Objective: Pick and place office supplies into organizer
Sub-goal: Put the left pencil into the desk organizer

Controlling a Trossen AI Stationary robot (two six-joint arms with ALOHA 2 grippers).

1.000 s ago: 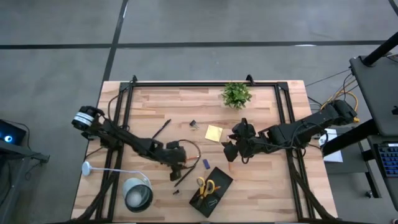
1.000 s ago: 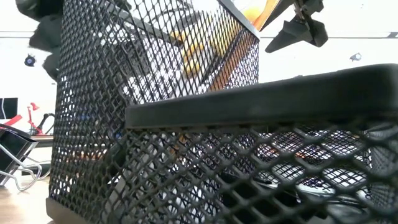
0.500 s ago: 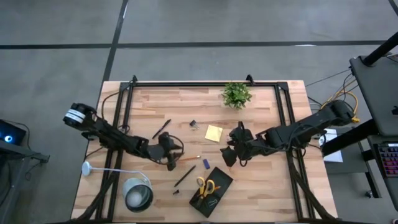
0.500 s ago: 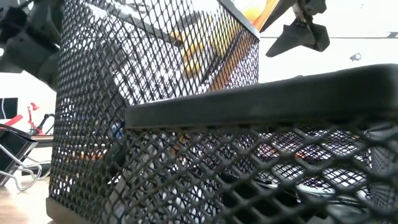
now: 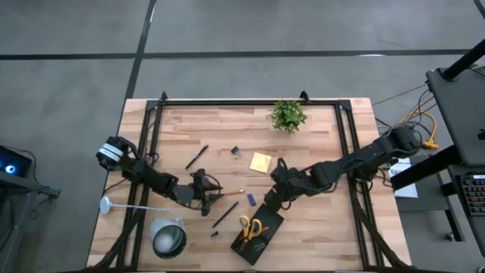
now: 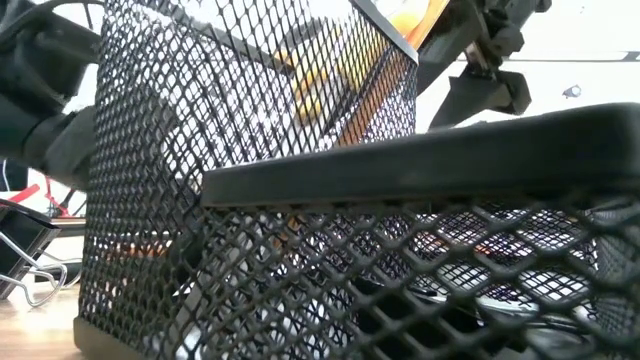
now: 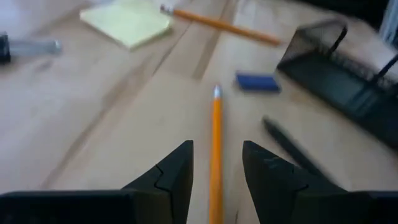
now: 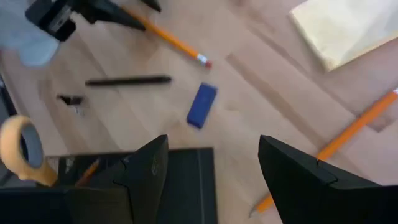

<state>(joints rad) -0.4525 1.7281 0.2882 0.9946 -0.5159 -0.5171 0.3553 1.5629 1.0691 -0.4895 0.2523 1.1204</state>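
My left gripper (image 7: 214,163) is low over the tabletop (image 5: 318,121), fingers parted on either side of an orange pencil (image 7: 216,155) that lies between them; I cannot tell whether they press on it. My right gripper (image 8: 214,163) hangs with its fingers spread wide and nothing between them, above the far edge of the black mesh organizer (image 5: 258,231). The organizer sits at the front of the tabletop with yellow-handled scissors (image 5: 251,225) standing in it. A blue eraser (image 5: 251,199) lies between my two grippers, a black pen (image 5: 224,215) is just beside it, and the yellow sticky-note pad (image 5: 261,161) is farther back. Another black pen (image 5: 197,157) lies well apart from them.
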